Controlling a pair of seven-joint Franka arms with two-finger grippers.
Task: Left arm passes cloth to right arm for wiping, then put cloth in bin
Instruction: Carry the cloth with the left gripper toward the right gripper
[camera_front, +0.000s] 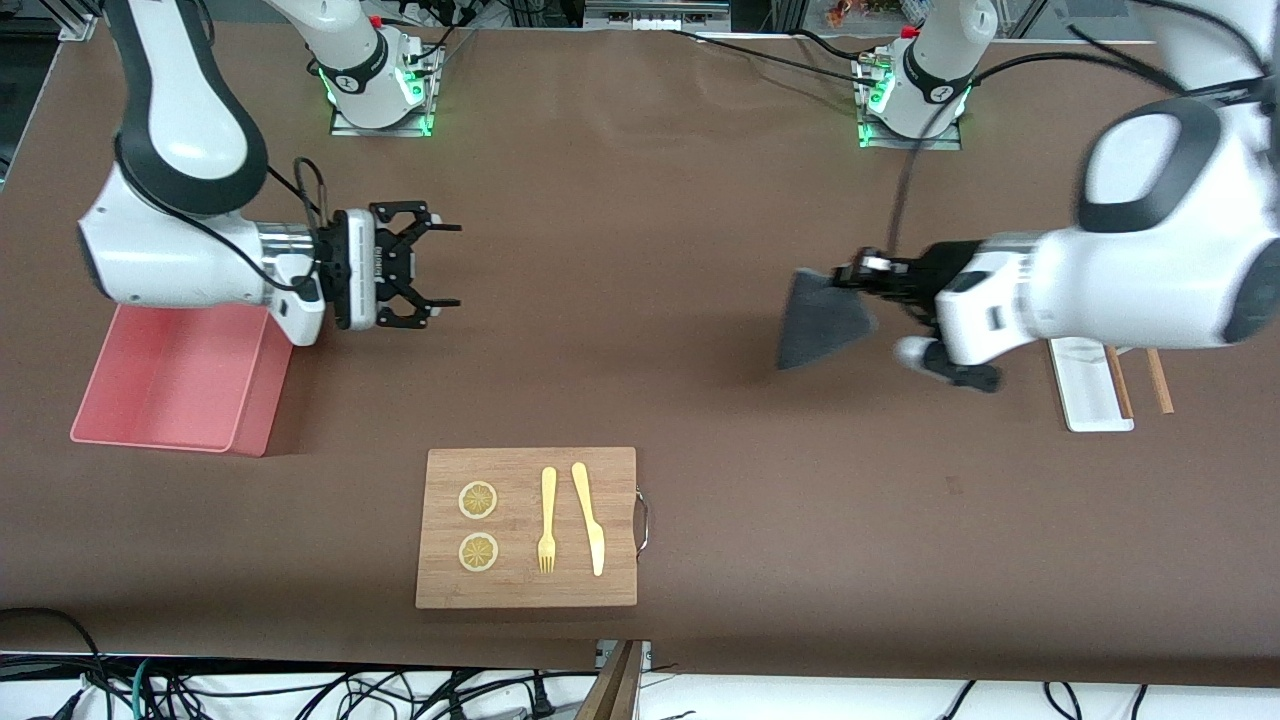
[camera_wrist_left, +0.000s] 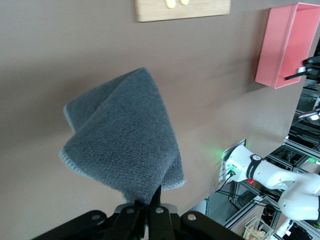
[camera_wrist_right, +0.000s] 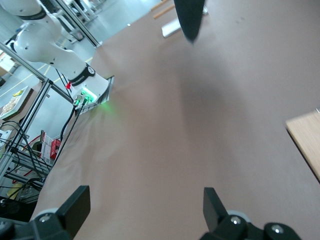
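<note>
In the front view, I saw the left gripper (camera_front: 858, 274) pinching one corner of the cloth (camera_front: 822, 320), in the air over the table (camera_front: 640, 200) toward the left arm's end. It hung limp, so I judged it light and soft; the free lower corner seemed the best place to take it. The right gripper (camera_front: 440, 264) was moving with fingers spread beside the bin (camera_front: 170, 375).

The left wrist view showed the cloth's (camera_wrist_left: 122, 137) fold and pale hem.

The right wrist view showed its spread fingers (camera_wrist_right: 75, 202).
</note>
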